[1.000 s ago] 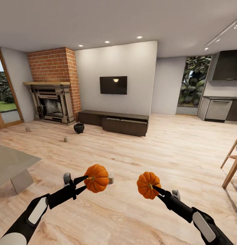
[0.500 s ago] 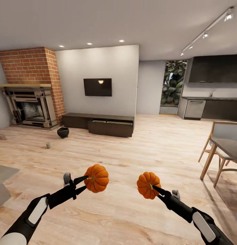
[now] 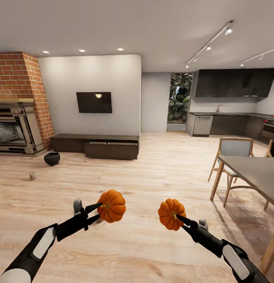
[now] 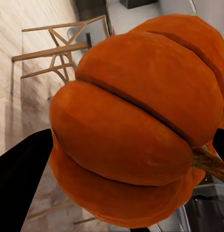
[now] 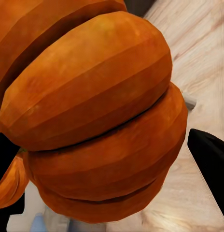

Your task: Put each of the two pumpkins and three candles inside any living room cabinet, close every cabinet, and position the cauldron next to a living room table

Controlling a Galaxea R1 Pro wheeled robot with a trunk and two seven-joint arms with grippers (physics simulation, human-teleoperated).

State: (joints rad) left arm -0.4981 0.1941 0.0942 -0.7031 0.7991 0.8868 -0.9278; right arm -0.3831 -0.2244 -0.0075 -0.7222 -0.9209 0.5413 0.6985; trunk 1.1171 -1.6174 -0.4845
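- The left gripper is clamped on one pumpkin; the right gripper is clamped on the second pumpkin. Both are carried above the floor.
- The cabinet stands under the wall screen, well ahead, with one drawer front apparently pulled out.
- The cauldron and a candle rest on the floor near it.
- The base should be driven toward the cabinet with both grips kept firm and the arms level, and steered wide of the cauldron.
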